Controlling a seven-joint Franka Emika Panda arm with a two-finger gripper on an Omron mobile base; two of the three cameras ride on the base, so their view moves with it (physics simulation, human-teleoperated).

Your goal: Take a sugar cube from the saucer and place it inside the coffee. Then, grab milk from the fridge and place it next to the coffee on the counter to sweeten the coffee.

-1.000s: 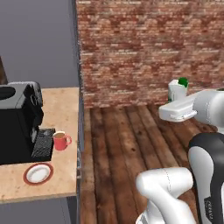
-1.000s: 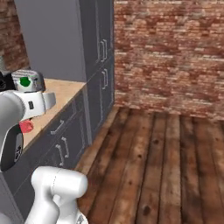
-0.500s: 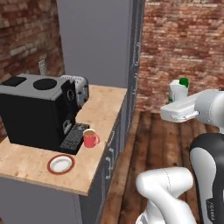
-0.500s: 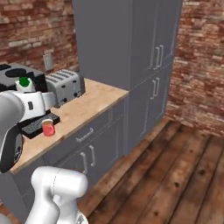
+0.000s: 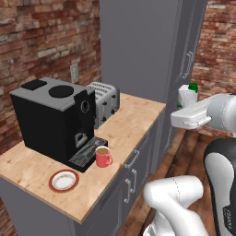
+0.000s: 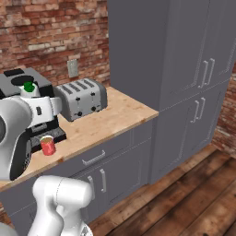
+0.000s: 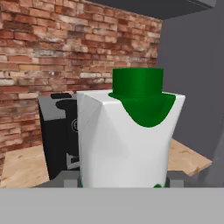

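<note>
The milk (image 7: pixel 129 140) is a small white carton with a green cap and a green patch spilling down its shoulder; it stands upright in the hand, held up in the air off the end of the desk (image 5: pixel 129 124), beside the tall grey cabinets. The fingers look clamped on its lower sides, though their tips are hidden at the bottom of the hand view, so the grip is a judgement from how the carton sits there. That puts the job late in its second half: the carton seems to be out of the fridge, and what is left is to carry it over and set it down next to the coffee (image 5: pixel 103 157). That red mug stands on the desk in front of the black coffee machine (image 5: pixel 55 120), with brown liquid in it. The saucer (image 5: pixel 64 180) lies near it and looks bare, so the sugar cube is probably in the mug already, but I cannot tell for sure.
</note>
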